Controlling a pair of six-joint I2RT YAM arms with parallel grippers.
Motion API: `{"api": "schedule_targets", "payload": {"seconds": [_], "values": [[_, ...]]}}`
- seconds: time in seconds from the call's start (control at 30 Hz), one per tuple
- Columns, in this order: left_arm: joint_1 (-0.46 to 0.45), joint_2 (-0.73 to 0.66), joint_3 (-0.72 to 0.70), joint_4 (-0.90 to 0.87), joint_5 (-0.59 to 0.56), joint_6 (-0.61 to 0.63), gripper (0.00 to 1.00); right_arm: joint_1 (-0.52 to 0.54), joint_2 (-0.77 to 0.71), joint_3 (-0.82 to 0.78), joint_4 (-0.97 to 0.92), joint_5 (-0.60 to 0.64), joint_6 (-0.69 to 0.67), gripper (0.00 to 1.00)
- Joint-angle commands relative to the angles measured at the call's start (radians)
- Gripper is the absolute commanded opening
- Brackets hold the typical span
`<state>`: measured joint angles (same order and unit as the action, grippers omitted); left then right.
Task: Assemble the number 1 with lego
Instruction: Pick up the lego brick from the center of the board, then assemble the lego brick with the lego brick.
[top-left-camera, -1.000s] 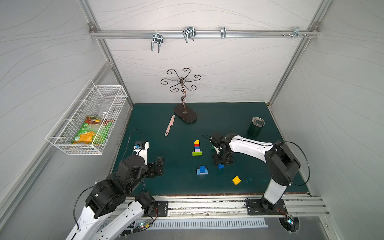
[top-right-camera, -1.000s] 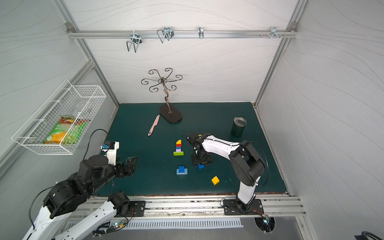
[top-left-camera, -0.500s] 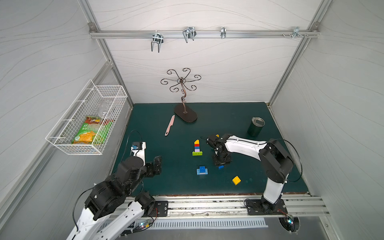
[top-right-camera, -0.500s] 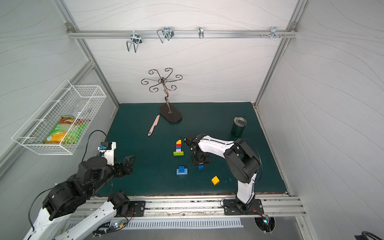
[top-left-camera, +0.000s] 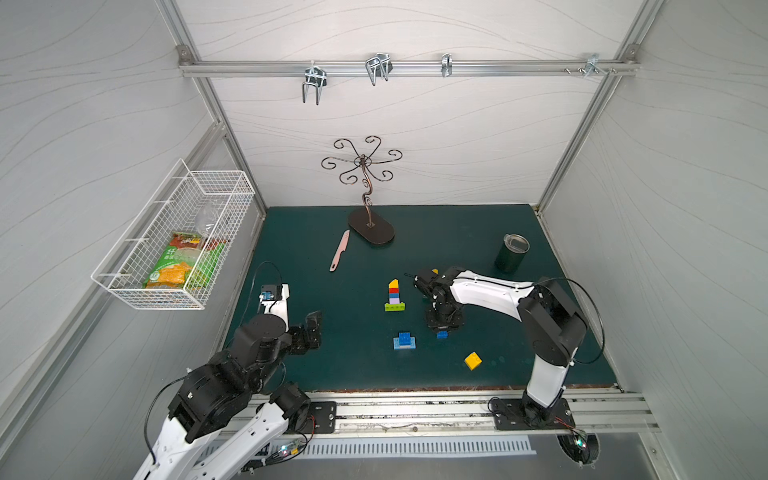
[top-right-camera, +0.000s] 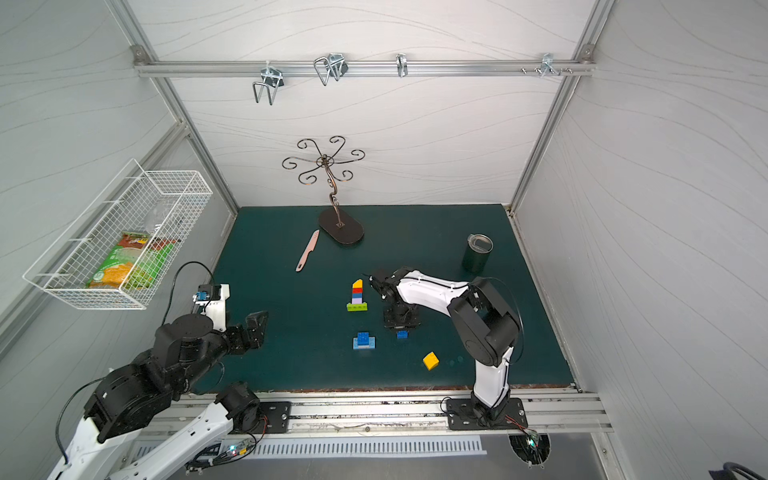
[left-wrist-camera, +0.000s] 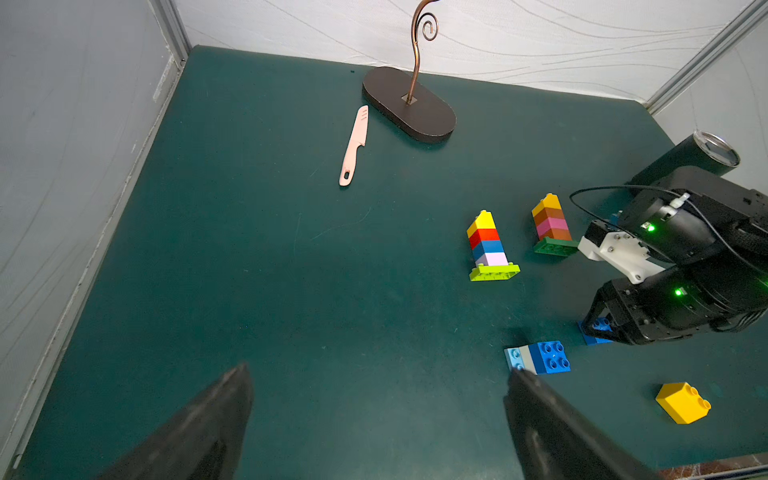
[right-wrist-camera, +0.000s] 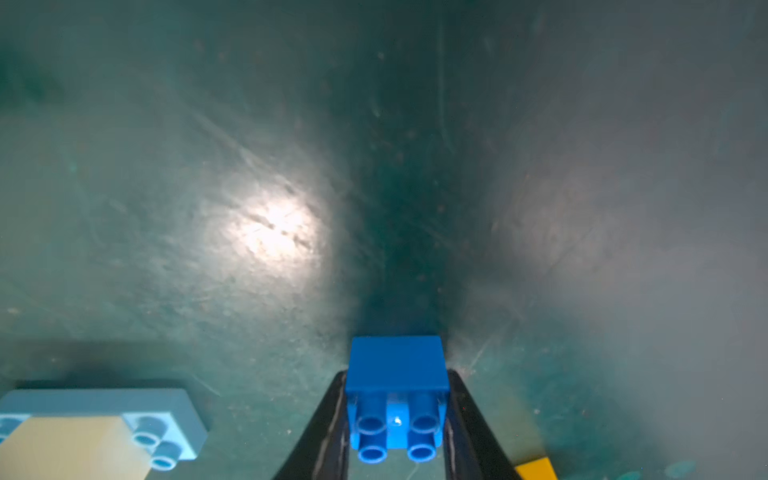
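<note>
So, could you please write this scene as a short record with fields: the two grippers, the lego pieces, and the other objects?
Right gripper: shut on the blue brick, low over the green mat
Left gripper: open, holding nothing
Towers: lime-base tower and dark-green-base tower, both standing
Partial build: a blue brick on a light-blue base
Loose piece: yellow brick
Not lego: pink knife, metal stand, dark cup
</note>
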<state>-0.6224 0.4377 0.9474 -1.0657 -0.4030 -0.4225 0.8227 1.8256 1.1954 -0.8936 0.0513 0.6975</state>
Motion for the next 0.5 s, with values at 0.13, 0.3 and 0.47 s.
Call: {"api": "schedule_targets", "payload": {"seconds": [0.13, 0.3, 0.47], "values": [[0.003, -0.03, -0.002, 0.049, -0.024, -0.007, 1.0, 0.023, -0.152, 0.042, -0.119, -0.011, 0.124, 0.11], [0.003, -0.033, -0.004, 0.05, -0.025, -0.004, 1.0, 0.077, -0.188, 0.105, -0.171, -0.016, 0.192, 0.08], [0.003, -0.045, -0.007, 0.049, -0.033, -0.008, 0.99, 0.15, -0.135, 0.194, -0.195, -0.038, 0.249, 0.03]]}}
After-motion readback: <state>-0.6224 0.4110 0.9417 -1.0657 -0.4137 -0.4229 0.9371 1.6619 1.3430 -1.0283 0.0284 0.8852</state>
